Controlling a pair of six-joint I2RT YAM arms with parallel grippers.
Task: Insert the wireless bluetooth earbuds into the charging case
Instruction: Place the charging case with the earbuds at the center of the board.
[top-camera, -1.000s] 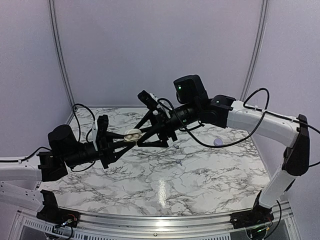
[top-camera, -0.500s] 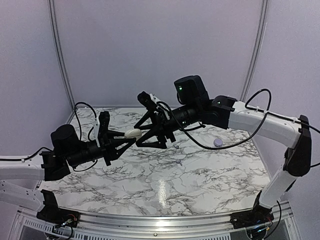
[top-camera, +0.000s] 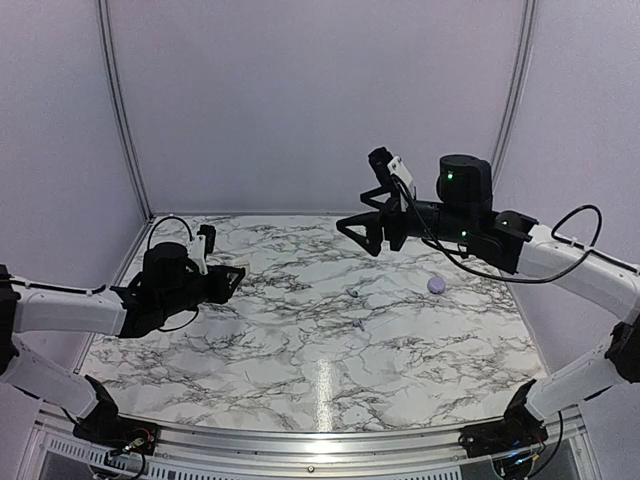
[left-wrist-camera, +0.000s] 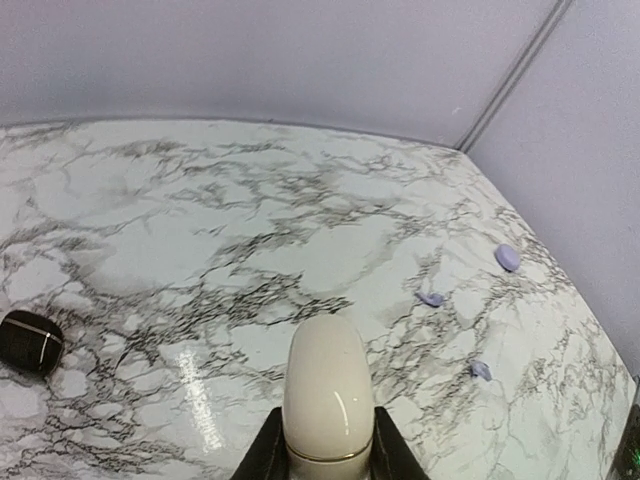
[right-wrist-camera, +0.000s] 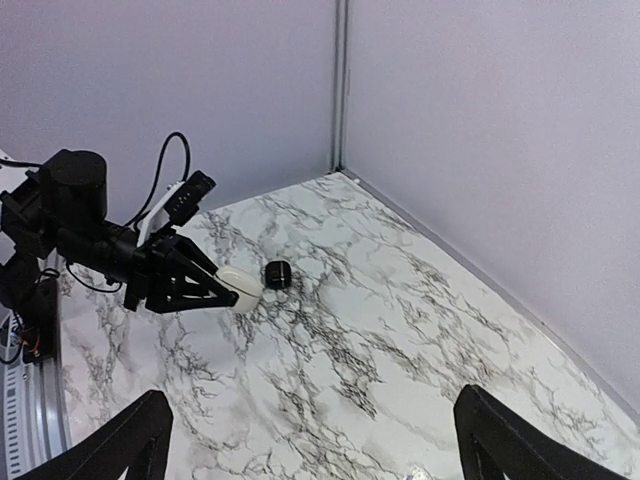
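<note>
Your left hand (left-wrist-camera: 328, 450) is clamped on the white case (left-wrist-camera: 328, 385). The case sticks out forward between the fingers and is held up off the counter (top-camera: 320, 350), over its left side. It looks closed, with a thin seam line running across it near the fingers. The wrist view shows only its rounded top, though, so take that as likely rather than sure.

Your right hand (right-wrist-camera: 311, 395) is raised well above the far right part of the counter. Its fingers are spread wide with nothing between them. It points across toward the left hand and is well apart from it.

The lilac earbuds (left-wrist-camera: 431, 298) are not in any case. Two of them lie loose on the marble, right of the middle. The second bud (left-wrist-camera: 481, 371) lies near the first and is closer to your left hand. Neither hand touches them.

A lilac case (left-wrist-camera: 508, 257) sits on the counter beyond the buds, close to the right wall. A black case (left-wrist-camera: 30, 342) rests on the left part of the counter. In your right wrist view it shows just past the tip of the white case, and it is well apart from the buds.
</note>
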